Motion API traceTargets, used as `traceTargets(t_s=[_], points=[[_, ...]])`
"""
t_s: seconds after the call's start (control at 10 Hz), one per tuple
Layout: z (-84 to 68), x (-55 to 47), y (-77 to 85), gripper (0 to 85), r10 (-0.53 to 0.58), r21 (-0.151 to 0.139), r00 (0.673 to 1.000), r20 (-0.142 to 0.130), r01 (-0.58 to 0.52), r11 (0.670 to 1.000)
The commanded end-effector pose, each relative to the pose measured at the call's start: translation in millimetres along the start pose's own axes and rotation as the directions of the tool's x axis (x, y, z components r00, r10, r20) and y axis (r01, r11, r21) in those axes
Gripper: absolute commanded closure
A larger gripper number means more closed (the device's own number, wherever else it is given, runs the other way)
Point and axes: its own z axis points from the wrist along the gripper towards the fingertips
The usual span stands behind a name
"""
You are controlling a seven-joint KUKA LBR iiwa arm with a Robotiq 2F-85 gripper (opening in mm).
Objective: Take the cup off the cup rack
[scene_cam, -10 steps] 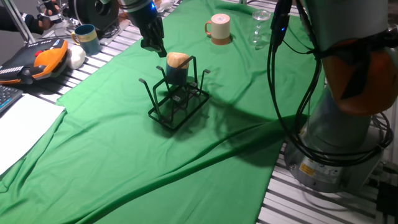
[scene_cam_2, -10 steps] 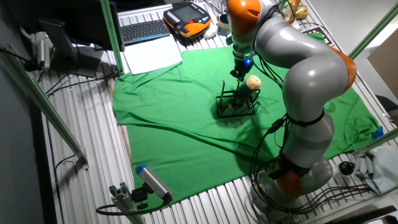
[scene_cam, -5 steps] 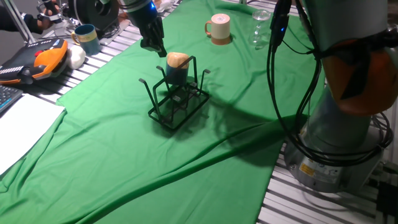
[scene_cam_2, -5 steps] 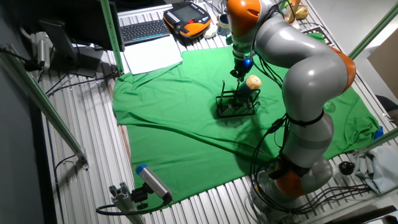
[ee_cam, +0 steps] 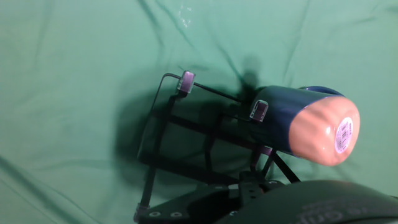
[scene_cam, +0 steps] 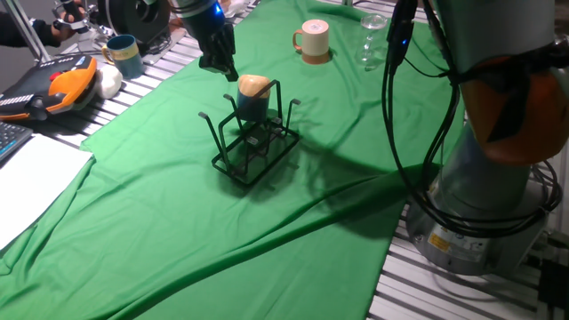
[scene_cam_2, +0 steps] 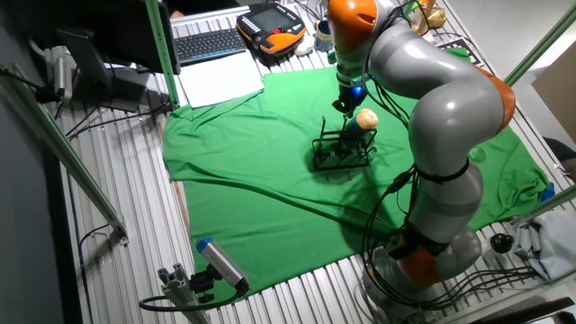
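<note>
A green cloth (scene_cam: 178,204) covers the table. At upper centre stand a cream mug (scene_cam: 312,41) and a clear glass (scene_cam: 372,40). At upper left sit a teal mug (scene_cam: 124,55), an orange-and-black pendant (scene_cam: 55,85) and white paper (scene_cam: 31,182).

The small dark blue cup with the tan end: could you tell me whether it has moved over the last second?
No. The cup sits on the same prong of the black wire rack.

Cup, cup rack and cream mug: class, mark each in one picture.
cup (scene_cam: 253,86): one fixed view, tan upturned end.
cup rack (scene_cam: 233,169): one fixed view, near base wire.
cream mug (scene_cam: 313,39): one fixed view, body side.
</note>
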Motion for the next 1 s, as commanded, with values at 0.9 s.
traceTargets(t_s=[0.9], points=[[0.0,0.0,0.0,85.0,0.075,-0.055,0.989,0.131,-0.068,0.996]])
